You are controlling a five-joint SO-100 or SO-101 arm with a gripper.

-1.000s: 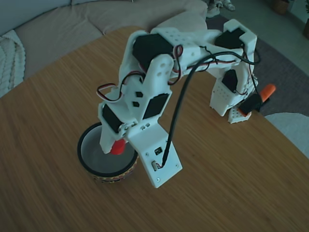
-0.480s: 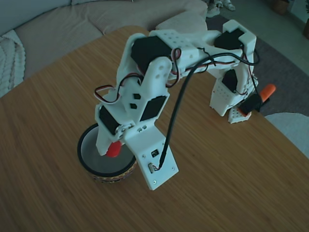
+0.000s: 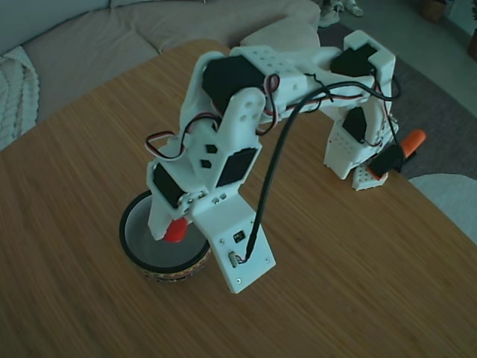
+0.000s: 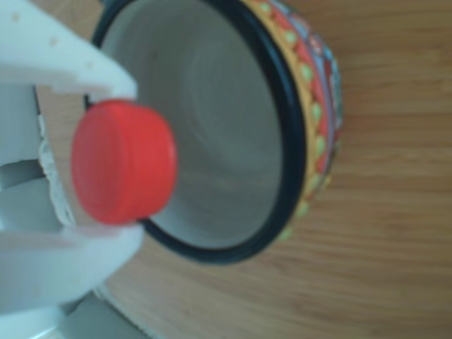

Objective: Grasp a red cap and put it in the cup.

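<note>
The red cap (image 3: 175,231) (image 4: 123,162) is pinched between the two white fingers (image 4: 67,60) of my gripper (image 3: 171,230) (image 4: 131,162), which is shut on it. In the fixed view the cap hangs over the right part of the mouth of the cup (image 3: 133,250), above its pale inside. The other view shows the cup (image 4: 293,148) lying sideways in the picture, with black rim and colourful patterned band, and the cap is in front of its opening. The handle is out of sight.
The white arm bends over the round wooden table (image 3: 358,283) from its base (image 3: 350,160) at the back right. An orange-tipped part (image 3: 412,139) sticks out beside the base. A sofa (image 3: 89,45) lies beyond the table's far edge.
Since a second ago my gripper has moved a little left over the cup with the cap still held. Nothing has shifted over the last half second.
</note>
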